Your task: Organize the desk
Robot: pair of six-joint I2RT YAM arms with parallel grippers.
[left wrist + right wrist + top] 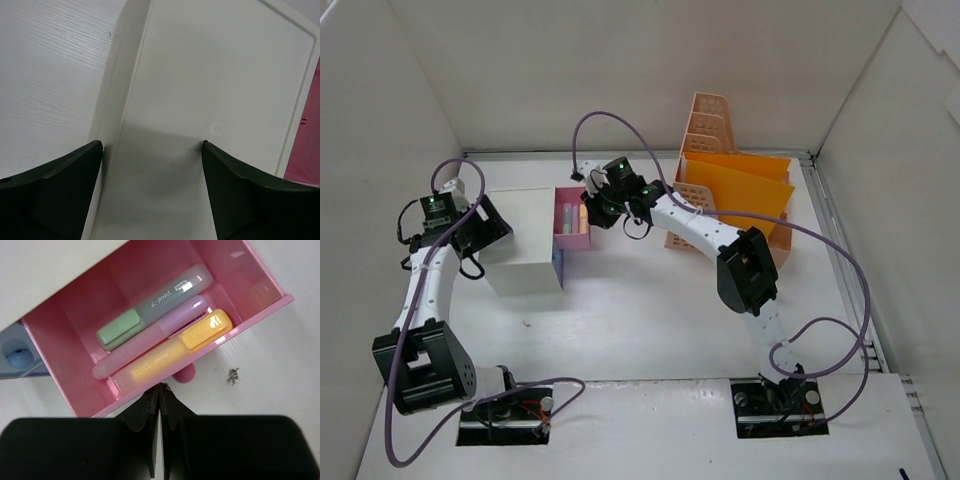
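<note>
The desk (650, 320) is a wide white tabletop. On it stands a small white drawer unit (525, 240), which fills the left wrist view (215, 90). Its pink drawer (570, 228) is pulled out and holds a green (150, 307), a pink (150, 337) and an orange highlighter (175, 350). My right gripper (160, 386) is shut and empty. Its tips touch the pink drawer's front wall (240, 325), beside the round pink knob (186, 374). My left gripper (152, 145) is open, with its fingers (60, 190) spread against the unit's left side.
A blue drawer front (557, 265) with a round blue knob (20, 357) sits beside the pink drawer. A peach file rack with orange folders (735, 190) stands at the back right. A small speck of debris (232, 375) lies near the knob. White walls enclose the desk.
</note>
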